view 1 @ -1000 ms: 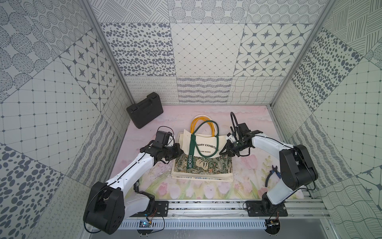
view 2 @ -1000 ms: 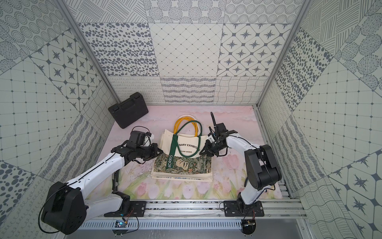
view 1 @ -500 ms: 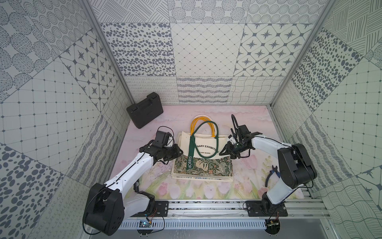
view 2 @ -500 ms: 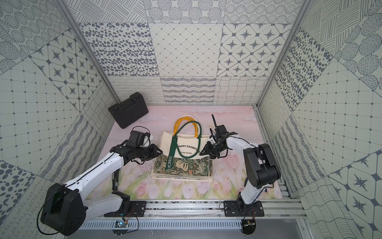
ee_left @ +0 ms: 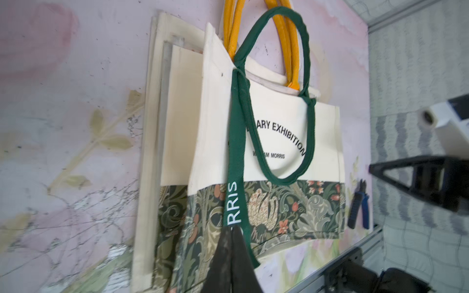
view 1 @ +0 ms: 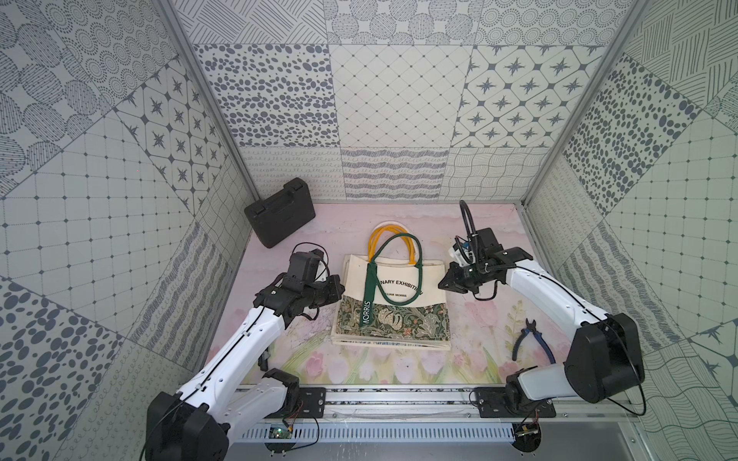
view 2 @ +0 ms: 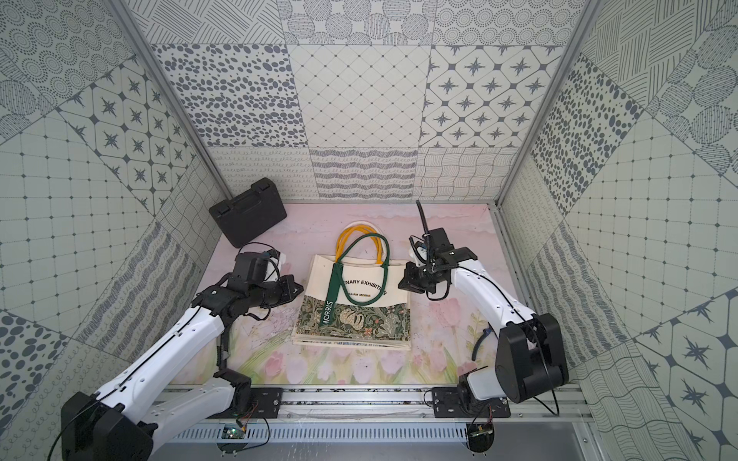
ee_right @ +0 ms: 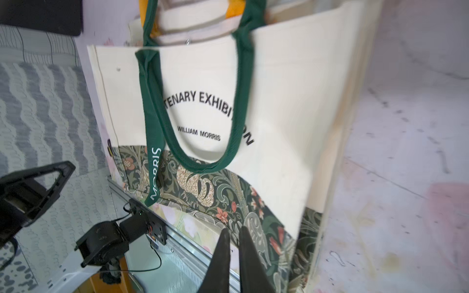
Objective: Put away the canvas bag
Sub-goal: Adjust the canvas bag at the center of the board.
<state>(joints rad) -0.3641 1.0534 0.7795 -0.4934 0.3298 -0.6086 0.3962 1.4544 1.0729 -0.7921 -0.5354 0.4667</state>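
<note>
The canvas bag [view 1: 433, 287] is lying flat, print side up, on top of the stack of bags [view 1: 391, 345] in the middle of the desk [view 1: 479, 327]. Its green handle [view 1: 420, 275] is looping back over the printed panel, and yellow handles [view 1: 377, 239] are sticking out from the stack's far end.

The left gripper [view 1: 337, 297] is hovering above the stack's left edge with its fingers [ee_left: 228, 258] pressed together. The right gripper [view 1: 442, 284] is hovering above the stack's right edge, its fingers [ee_right: 250, 261] showing only a slit between them. Neither one is pinching cloth or touching the edge.

Judging by how things lie, the bag is already resting where it belongs, and the step in hand is squaring it on the stack. The stack's left edge is peeking out from under the bag, so the bag is sitting slightly toward the right side.

Doing this well is probably meaning:
- bringing both grippers low, level with the top bag's side seams, not the bags beneath
- nudging from the right side while the left one is acting as a stop
- staying clear of the green loop, since snagging it would be dragging the bag askew

The black case [view 1: 279, 217] is lying beyond the stack's far left corner, and the pliers [view 1: 531, 335] are lying well apart from the stack's right side.
</note>
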